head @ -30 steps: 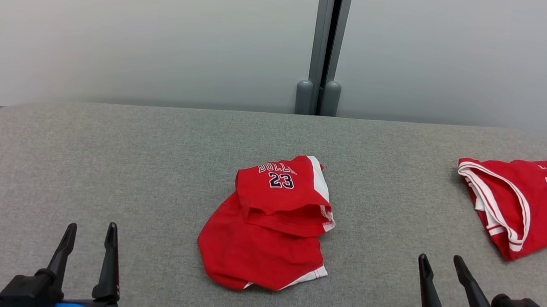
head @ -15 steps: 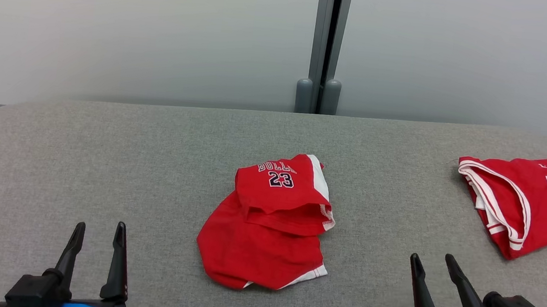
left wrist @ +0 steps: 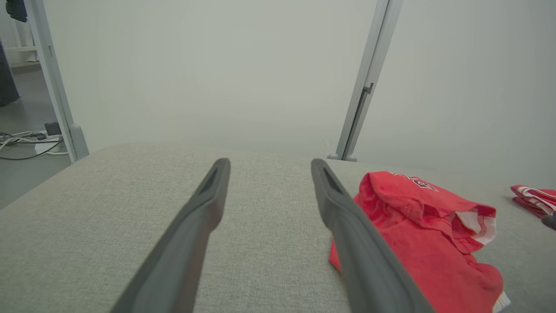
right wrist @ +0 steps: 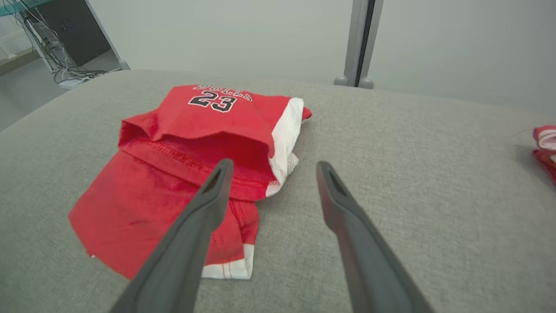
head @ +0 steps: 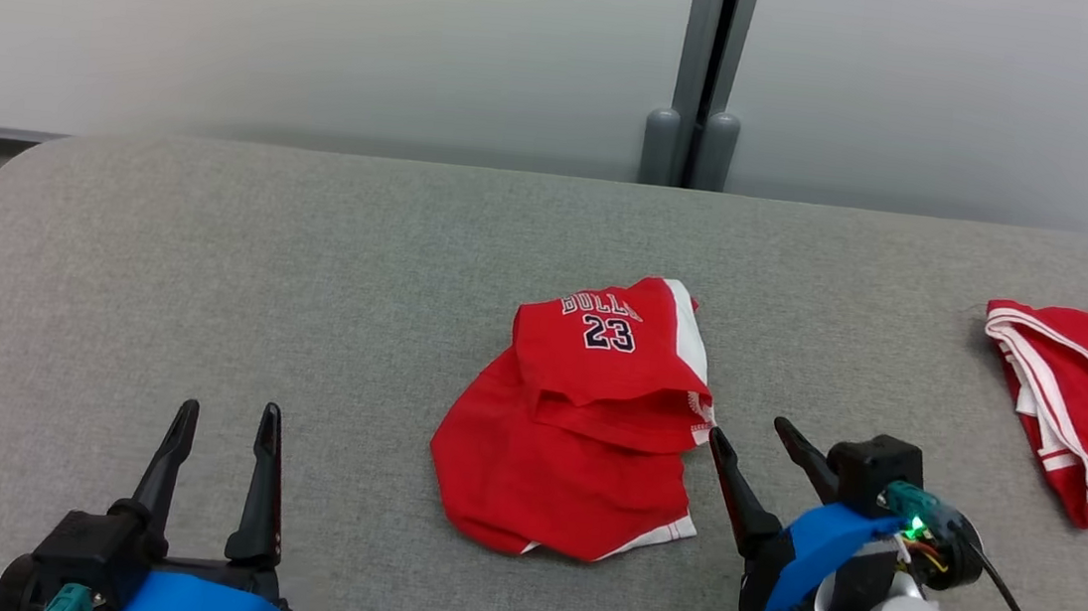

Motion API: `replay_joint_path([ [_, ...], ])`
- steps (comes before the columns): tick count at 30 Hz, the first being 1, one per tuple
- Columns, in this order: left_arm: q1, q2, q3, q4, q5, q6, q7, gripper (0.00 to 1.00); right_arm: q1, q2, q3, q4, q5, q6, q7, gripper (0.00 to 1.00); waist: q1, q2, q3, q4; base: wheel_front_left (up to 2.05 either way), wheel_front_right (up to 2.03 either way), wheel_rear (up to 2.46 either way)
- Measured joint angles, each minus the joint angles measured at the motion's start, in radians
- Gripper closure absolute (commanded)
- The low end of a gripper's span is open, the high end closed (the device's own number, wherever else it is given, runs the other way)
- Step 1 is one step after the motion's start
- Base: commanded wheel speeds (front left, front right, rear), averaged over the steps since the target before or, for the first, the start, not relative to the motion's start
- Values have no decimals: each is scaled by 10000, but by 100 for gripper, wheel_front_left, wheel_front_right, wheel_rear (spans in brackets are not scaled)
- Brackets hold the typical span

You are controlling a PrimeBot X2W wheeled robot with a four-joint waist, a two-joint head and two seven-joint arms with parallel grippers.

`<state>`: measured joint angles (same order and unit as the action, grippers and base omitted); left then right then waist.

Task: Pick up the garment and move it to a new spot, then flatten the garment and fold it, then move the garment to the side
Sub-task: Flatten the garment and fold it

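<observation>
The right gripper [head: 747, 428] is now closer, fingers apart, the shorts [head: 583, 419] just to its left. The left gripper [head: 231, 406] gapes too.

The shorts [head: 583, 419] lie on the table [head: 260, 248] at its middle, their far part doubled over the near part. A shirt [head: 1084, 397] lies on the table well apart to the right, at its right edge. Behind the table stands a wall [head: 331, 26], with a post [head: 706, 72] against it, beyond the shorts. The left gripper [head: 230, 407] is over the near left of the table, well left of the shorts. The right gripper [head: 750, 429] is just beside the shorts' right edge, between shorts and shirt.
</observation>
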<state>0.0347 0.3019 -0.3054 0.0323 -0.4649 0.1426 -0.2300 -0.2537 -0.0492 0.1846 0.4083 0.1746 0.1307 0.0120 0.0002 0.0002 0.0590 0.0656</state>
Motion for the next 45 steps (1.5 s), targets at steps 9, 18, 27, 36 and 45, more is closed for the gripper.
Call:
replay_joint_path([
  [9,-474,13,-58,35,25,-163,-6,0,-1910,4,-337,2932,-537,-2,-50,0,0,1,651,909,0,0,0],
  [18,-730,-79,-75,295,2,-288,-142,0,-3228,2,-577,4311,-788,0,-796,100,-1,1,913,1458,0,0,0],
  [27,-809,-153,-23,410,4,-366,-232,0,-4769,2,878,3614,109,0,-1837,100,-1,-1,764,1562,0,0,0],
  [36,-978,-222,-42,550,13,-481,-270,0,-6790,10,3129,2102,2178,0,-2362,100,-1,-2,775,1598,0,0,0],
  [45,-1005,-261,17,594,79,-548,-288,0,-7496,17,2263,1615,2711,0,-2732,100,-2,-2,756,1529,0,0,0],
])
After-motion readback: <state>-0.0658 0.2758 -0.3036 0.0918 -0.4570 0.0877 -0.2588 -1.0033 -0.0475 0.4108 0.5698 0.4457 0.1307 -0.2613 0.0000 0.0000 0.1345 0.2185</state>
